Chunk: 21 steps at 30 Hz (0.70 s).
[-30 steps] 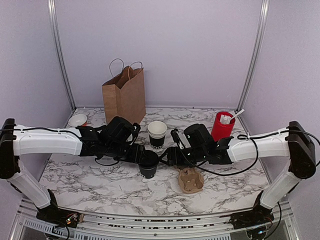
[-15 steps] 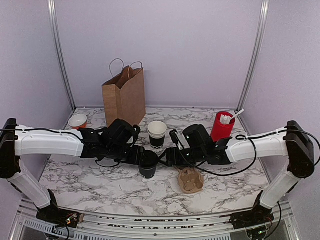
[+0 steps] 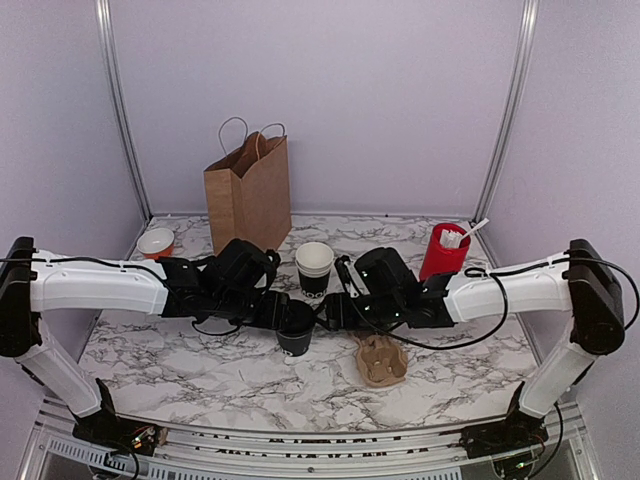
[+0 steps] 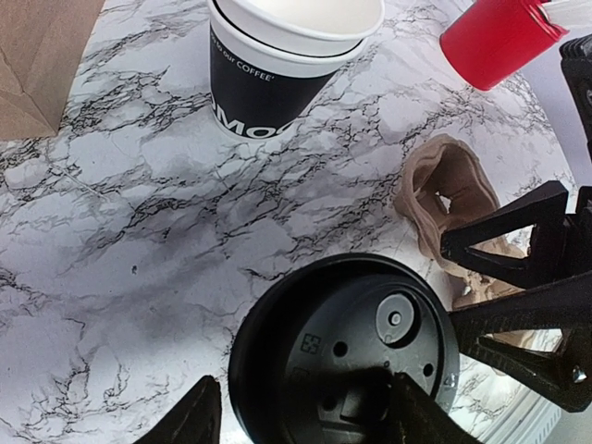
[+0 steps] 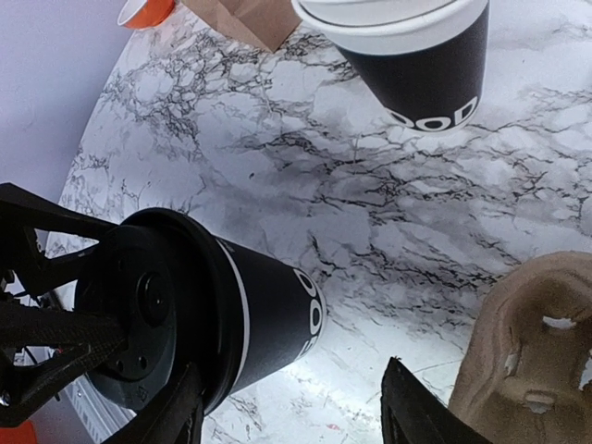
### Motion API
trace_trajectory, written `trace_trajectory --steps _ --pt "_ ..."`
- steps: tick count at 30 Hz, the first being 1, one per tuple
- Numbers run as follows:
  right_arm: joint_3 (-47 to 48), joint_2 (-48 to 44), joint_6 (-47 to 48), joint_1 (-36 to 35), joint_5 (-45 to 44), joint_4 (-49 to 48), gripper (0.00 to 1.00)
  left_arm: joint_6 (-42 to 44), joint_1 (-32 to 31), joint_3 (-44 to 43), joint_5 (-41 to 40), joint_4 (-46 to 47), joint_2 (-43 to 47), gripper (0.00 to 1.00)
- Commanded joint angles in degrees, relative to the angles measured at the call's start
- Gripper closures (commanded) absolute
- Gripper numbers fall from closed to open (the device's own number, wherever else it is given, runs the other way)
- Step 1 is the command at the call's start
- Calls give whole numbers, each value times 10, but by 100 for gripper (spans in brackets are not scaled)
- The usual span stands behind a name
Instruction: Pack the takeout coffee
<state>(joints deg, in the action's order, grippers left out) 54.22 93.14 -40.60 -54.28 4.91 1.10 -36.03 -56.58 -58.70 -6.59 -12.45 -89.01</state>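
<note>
The takeout coffee (image 3: 296, 329), a small black cup with a black lid, stands upright on the marble table (image 3: 200, 370) between my two grippers. In the left wrist view its lid (image 4: 347, 347) lies right under my left gripper (image 4: 305, 421). That gripper is open: one finger stands off the lid's left rim, the other hangs over the lid. My right gripper (image 5: 291, 412) is open beside the cup (image 5: 268, 319). Its left finger is at the lid's edge, and its right finger stands apart over bare table. From above, the left gripper (image 3: 283, 312) and right gripper (image 3: 325, 312) flank the cup.
A brown paper bag (image 3: 250, 190) stands open at the back left. A lidless stack of cups (image 3: 314, 266) is just behind the coffee. A red cup with white sticks (image 3: 444, 252) stands back right. A cardboard cup carrier (image 3: 382, 360) lies right of the coffee. A small orange bowl (image 3: 156, 241) sits far left.
My right arm has slid a little to the left, bringing its gripper closer to the cup. The left arm has shifted slightly. Both grippers have stayed open.
</note>
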Motion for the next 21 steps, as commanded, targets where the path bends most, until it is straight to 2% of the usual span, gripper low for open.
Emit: trace_trajectory --steps 1,21 --pt "9 42 19 -28 -47 99 37 -5 -6 18 4 1 -13 37" --pt "-2 68 11 -60 -75 134 38 -5 -6 20 1 2 -8 37"
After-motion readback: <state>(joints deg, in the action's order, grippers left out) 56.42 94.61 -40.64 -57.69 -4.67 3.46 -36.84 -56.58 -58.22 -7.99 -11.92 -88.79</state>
